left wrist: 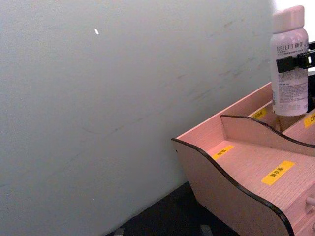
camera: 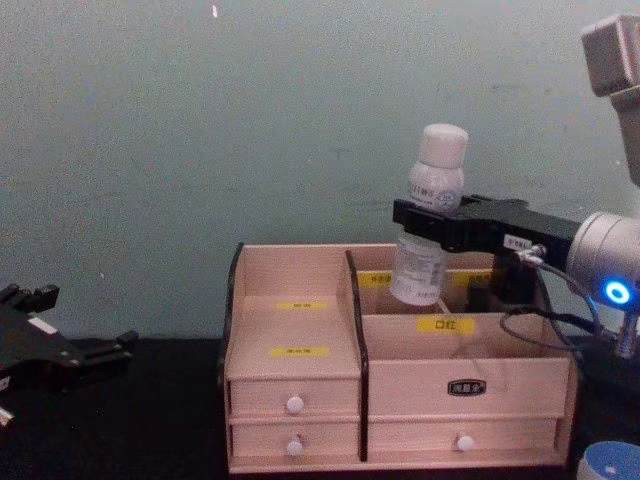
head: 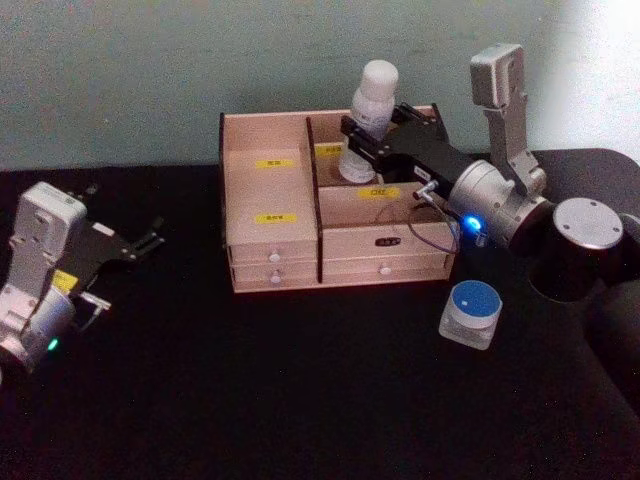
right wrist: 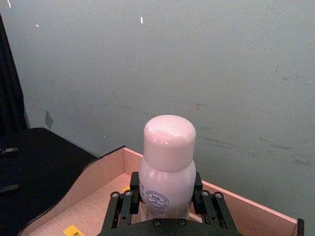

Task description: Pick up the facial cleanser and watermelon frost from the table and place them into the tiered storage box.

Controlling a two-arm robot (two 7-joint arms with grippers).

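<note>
The facial cleanser (head: 372,100), a white bottle with a rounded cap, hangs slightly tilted over the back right compartment of the tiered storage box (head: 262,128). My right gripper (head: 358,138) is shut on its middle. From the chest, the bottle (camera: 430,215) has its lower end below the rim of the wooden box (camera: 300,400), with the right gripper (camera: 428,224) around it. The right wrist view shows the bottle (right wrist: 168,162) between the fingers (right wrist: 123,206). The watermelon frost (head: 472,312), a blue-lidded jar, stands on the table right of the box. My left gripper (head: 125,215) rests open at the far left.
A grey-green wall (camera: 200,120) rises right behind the box. The table (head: 300,400) is black. The right arm's elbow (head: 585,240) hangs over the table beside the jar. In the left wrist view, the box's left side panel (left wrist: 226,196) is near and the bottle (left wrist: 290,64) farther off.
</note>
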